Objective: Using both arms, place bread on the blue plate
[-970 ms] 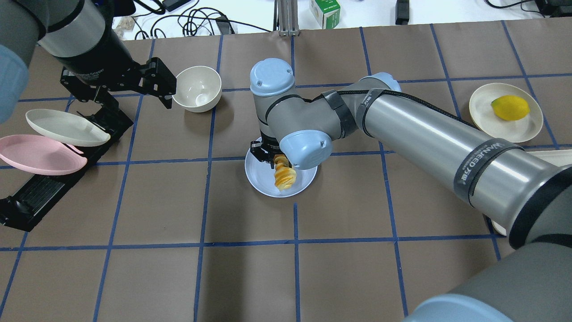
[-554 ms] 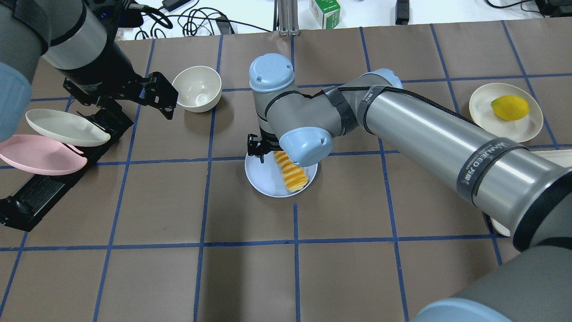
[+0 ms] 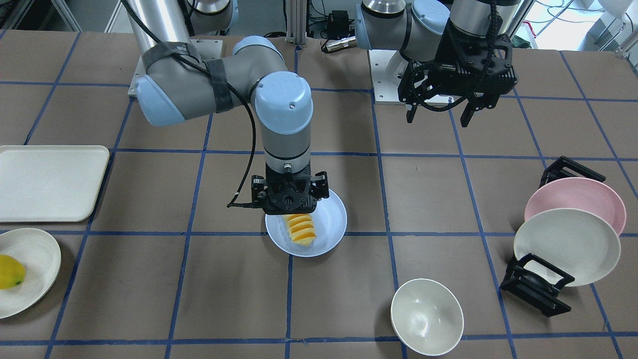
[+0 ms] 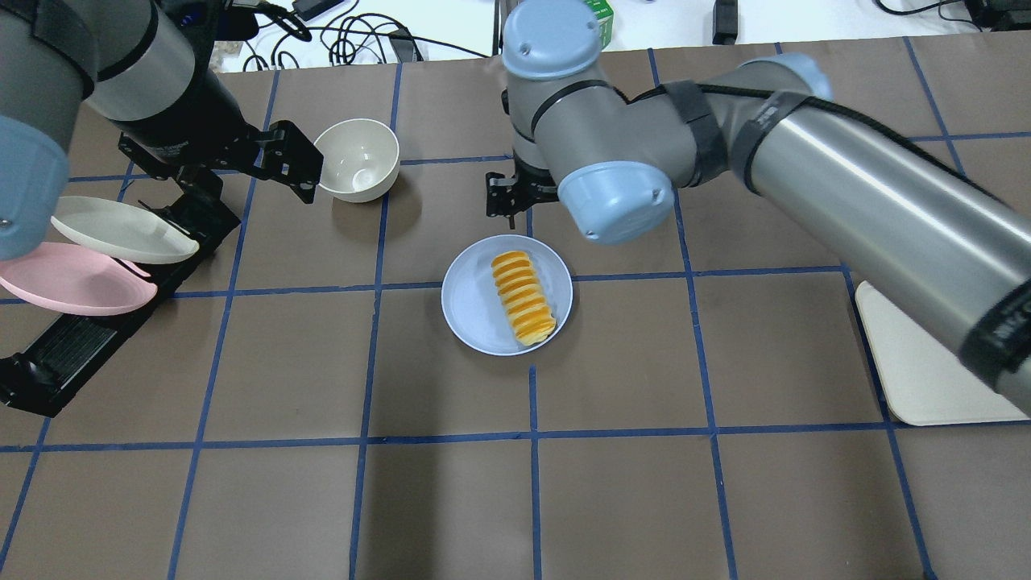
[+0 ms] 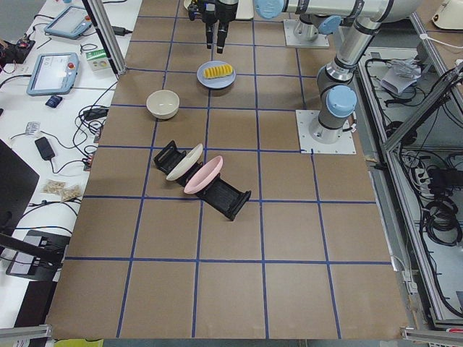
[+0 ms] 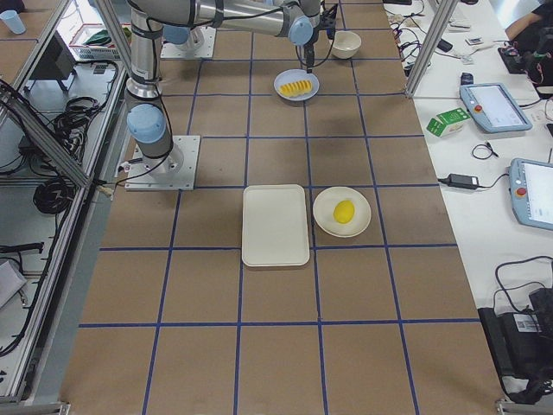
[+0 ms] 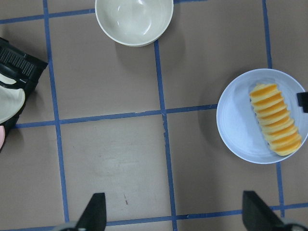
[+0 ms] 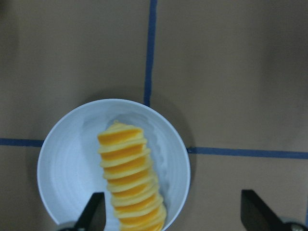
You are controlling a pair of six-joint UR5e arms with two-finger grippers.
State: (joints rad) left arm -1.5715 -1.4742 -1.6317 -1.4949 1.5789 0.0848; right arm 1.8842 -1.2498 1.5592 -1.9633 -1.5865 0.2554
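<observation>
Orange-yellow bread [image 4: 523,298] lies on the blue plate [image 4: 471,302], so we judge only retreat remains: right fingers [image 8: 94,211] over its rim, left fingers [image 7: 96,211] well aside, all spread empty.

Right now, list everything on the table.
blue plate: 1, pale blue, mid-table
bread: 1, orange-yellow, lying on the blue plate
rack: 1, black, robot's left
pink plate: 1, pink, in the rack
cream plate: 1, cream, in the rack
bowl: 1, cream, empty, far side toward the rack
tray: 1, cream, robot's right
side plate: 1, cream, beside the tray
fruit: 1, yellow, on the side plate
left claw: 1, black, open, raised
right claw: 1, black, open, above the bread
</observation>
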